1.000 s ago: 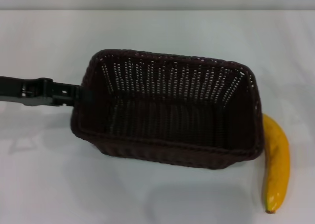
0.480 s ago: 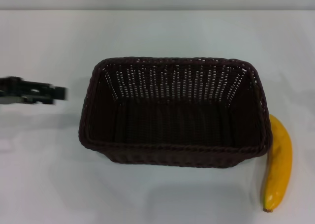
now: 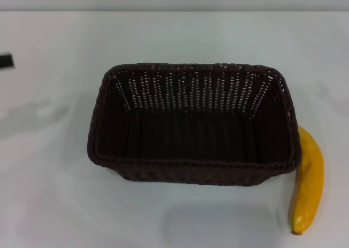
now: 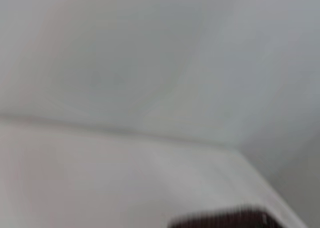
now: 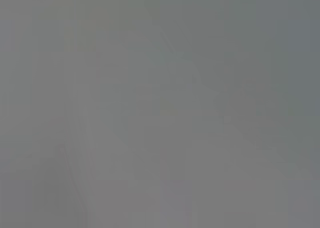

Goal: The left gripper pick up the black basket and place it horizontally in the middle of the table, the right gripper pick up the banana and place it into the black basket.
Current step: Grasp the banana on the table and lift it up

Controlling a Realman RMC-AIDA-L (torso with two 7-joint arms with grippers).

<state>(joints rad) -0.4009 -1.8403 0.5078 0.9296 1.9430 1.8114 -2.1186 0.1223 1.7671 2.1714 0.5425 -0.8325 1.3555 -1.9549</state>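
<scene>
The black basket (image 3: 193, 125) stands upright on the table (image 3: 54, 193), near the middle, its long sides running left to right and its opening upward. Nothing lies inside it. The banana (image 3: 307, 182) lies on the table just beside the basket's right end, toward the near corner, running front to back. The left gripper (image 3: 5, 60) shows only at the far left edge, well apart from the basket.
</scene>
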